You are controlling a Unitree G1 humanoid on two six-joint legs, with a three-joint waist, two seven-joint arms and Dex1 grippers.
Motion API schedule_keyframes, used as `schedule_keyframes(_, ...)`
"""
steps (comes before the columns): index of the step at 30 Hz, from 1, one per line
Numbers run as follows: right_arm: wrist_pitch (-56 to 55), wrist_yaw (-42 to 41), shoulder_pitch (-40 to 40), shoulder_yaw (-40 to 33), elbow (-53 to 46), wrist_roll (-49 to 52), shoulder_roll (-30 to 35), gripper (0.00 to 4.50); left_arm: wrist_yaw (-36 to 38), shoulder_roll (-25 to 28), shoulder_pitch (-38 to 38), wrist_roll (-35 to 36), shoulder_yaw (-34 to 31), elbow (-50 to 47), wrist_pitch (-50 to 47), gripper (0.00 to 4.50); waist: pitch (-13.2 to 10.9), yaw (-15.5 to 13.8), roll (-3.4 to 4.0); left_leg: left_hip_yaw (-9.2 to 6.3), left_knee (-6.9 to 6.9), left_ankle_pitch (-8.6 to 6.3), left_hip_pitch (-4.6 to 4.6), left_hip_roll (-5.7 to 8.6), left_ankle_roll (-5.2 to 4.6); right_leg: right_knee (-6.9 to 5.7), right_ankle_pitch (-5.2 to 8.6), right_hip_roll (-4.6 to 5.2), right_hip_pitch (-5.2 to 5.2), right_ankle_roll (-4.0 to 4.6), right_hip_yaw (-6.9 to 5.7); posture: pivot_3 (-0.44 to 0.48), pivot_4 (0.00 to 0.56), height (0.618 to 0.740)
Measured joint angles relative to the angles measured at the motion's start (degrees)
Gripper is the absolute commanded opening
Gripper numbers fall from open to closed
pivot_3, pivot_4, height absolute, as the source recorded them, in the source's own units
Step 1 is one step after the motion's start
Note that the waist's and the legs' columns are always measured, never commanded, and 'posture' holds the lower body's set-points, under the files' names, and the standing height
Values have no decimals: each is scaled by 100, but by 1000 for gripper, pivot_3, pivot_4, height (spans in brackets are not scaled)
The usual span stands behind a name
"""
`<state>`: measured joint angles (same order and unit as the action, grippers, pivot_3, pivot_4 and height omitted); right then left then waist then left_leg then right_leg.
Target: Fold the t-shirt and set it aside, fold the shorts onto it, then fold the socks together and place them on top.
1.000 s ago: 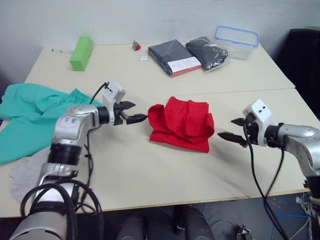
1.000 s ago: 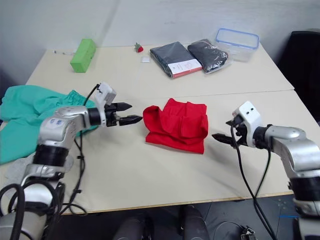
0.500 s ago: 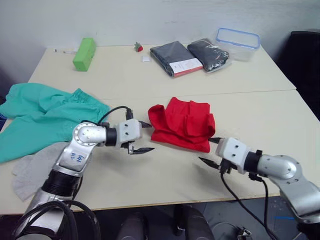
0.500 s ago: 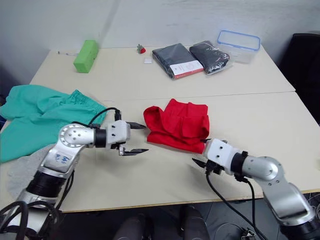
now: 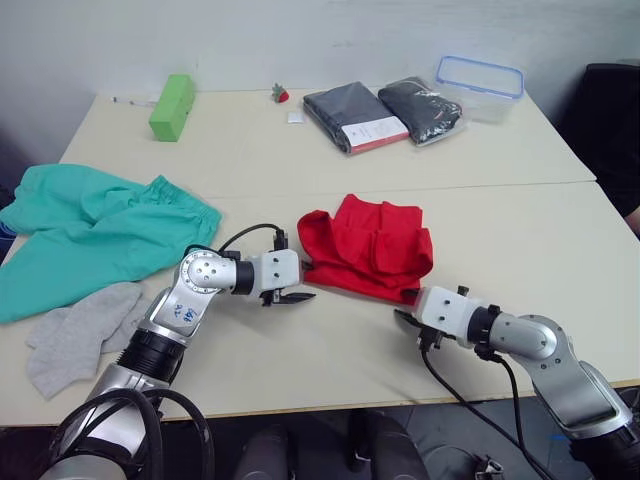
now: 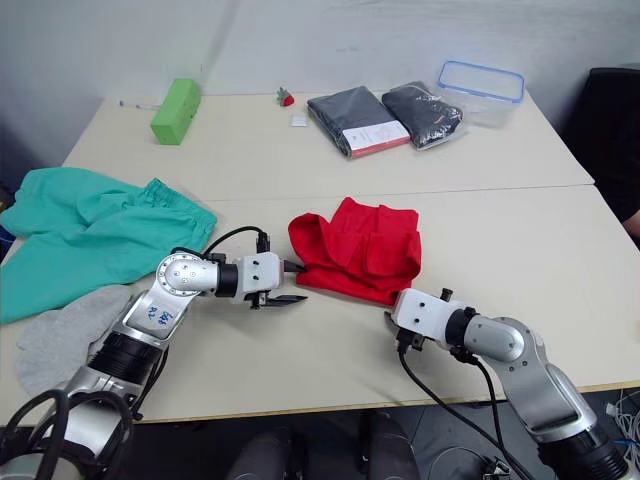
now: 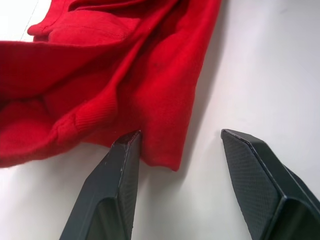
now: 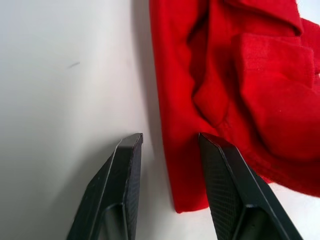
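I find the t-shirt (image 5: 365, 248) crumpled mid-bench with its long axis running left to right between my arms: its near-left hem corner sits between the spread fingers of the left gripper (image 7: 175, 150), its near-right corner between the narrower-spread fingers of the right gripper (image 8: 167, 150), neither clamped on cloth, both about equally near. I count one t-shirt, one pair of shorts (image 5: 95, 235) and two socks (image 5: 75, 330) at far left.
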<state>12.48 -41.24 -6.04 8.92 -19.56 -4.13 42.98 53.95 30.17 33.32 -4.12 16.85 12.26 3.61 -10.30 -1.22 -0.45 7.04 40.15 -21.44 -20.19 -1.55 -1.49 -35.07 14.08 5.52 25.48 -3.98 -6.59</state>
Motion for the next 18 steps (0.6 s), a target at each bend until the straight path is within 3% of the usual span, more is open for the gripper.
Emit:
schedule_keyframes(3,-72,35,-108,17,180,-86,-75,1134,-72,-118,98,-91,15,220,144,2052,1,-15,-1,0,4,2,2,3,-4,1,-1,4,-2,-1,0,0,150,740)
schedule_keyframes(6,-150,39,-154,42,309,-165,-86,139,-138,-241,226,-160,23,491,228,1148,1,-20,-2,-2,4,4,0,5,-7,0,-2,5,-2,-2,0,0,150,740)
schedule_keyframes(9,-284,37,-198,54,402,-263,-87,0,-185,-285,337,-241,47,680,378,162,1,-11,-1,-2,3,4,0,3,-7,-5,-3,4,-2,-1,-2,0,150,740)
schedule_keyframes(14,-746,-116,-195,59,516,-373,33,0,87,-222,302,-155,45,602,435,33,1,-6,-1,-2,1,4,0,3,-7,-3,-3,4,-2,-2,-4,0,150,740)
schedule_keyframes(18,-1452,-406,-136,61,647,-349,209,0,640,149,-137,194,12,-124,169,33,2,32,-1,-3,-6,2,1,-3,-3,2,-2,0,-2,0,-4,0,150,740)
